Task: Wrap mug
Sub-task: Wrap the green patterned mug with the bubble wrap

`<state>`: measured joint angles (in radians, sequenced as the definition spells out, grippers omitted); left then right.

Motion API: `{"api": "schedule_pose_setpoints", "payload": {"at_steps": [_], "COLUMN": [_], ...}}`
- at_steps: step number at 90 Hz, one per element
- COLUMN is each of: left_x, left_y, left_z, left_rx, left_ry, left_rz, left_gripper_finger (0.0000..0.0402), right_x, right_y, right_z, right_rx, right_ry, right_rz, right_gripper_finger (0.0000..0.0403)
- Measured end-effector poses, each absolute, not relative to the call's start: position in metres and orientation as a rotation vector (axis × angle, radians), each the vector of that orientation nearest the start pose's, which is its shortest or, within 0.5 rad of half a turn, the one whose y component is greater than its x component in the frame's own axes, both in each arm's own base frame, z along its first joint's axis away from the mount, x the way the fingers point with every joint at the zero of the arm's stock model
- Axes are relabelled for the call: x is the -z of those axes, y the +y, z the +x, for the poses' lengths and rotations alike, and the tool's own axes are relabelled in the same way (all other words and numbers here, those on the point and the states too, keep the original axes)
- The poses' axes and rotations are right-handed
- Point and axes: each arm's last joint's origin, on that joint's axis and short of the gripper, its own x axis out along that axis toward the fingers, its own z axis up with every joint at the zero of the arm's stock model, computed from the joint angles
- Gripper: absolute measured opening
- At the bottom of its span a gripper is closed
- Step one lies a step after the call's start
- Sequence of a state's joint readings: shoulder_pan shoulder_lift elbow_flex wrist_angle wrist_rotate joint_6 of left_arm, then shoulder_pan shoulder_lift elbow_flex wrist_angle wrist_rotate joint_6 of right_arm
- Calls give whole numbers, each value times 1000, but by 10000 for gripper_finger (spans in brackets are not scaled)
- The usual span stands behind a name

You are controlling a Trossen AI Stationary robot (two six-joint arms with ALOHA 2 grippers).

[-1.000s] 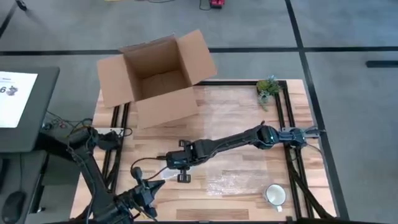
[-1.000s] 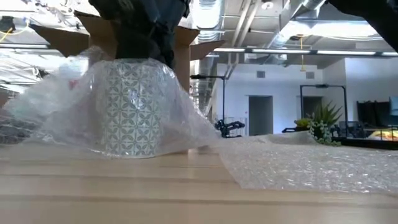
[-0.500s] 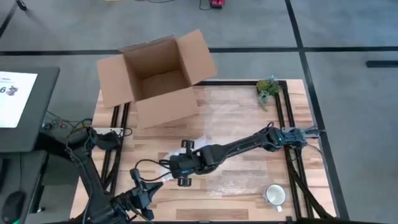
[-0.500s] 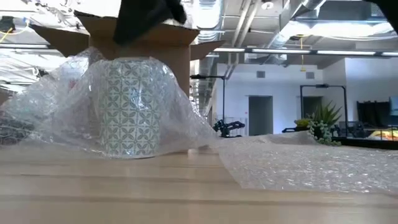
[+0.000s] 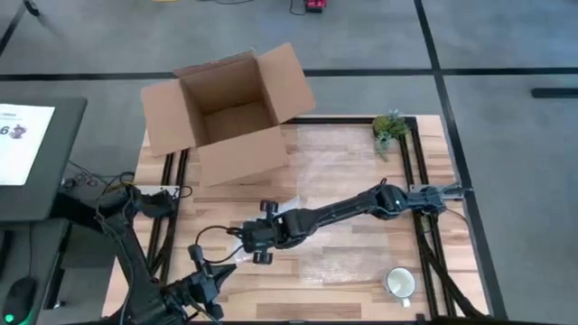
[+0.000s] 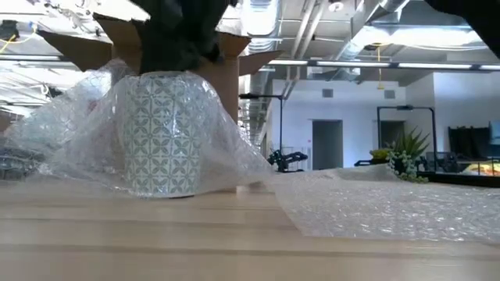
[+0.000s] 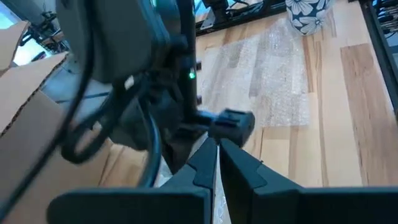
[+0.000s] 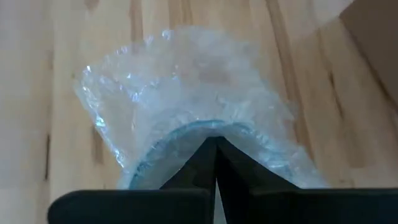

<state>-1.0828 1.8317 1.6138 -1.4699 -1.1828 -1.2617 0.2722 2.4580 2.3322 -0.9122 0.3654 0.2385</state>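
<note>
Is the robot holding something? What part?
The right gripper is shut at the rim of the wrapped mug. The left gripper is shut, holding nothing.

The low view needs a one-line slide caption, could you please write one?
Patterned mug standing upright on the wooden table, draped in bubble wrap, with a second sheet lying flat beside it.

A white mug (image 6: 162, 133) patterned with teal tiles is seen upright on the wooden table, loosely draped in clear bubble wrap (image 6: 74, 129) that is bunched at its 9 o'clock side and slopes down toward 3 o'clock
</note>
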Motion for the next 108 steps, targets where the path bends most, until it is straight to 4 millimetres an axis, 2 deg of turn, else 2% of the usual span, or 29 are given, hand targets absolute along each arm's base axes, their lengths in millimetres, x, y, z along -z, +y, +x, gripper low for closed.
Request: {"api": "schedule_pose_setpoints", "payload": {"at_steps": [13,35,48,75,86,95,108], "left_x": [-286,-286,-286,-286,-286,-286,-286], "left_y": [-280,-280,-280,-280,-280,-280,-280], "left_z": [179,179,179,179,179,179,179], "left_rx": [-437,-437,-438,-438,-438,-437,-437], "left_ry": [482,481,479,479,481,482,482], "left_rz": [317,318,319,317,314,314,315], "left_gripper_finger": [0,0,0,0,0,0,0], "right_x": [-207,-204,-216,-258,-270,-272,-269], "right_y": [132,133,139,150,143,129,112], "right_z": [507,501,496,484,489,497,503], "right_rx": [198,183,173,204,200,206,90], "right_ry": [1005,1071,1053,921,845,803,841], "right_rz": [-96,-101,-108,-163,-168,-153,-65], "right_gripper_finger": [0,0,0,0,0,0,0]}}
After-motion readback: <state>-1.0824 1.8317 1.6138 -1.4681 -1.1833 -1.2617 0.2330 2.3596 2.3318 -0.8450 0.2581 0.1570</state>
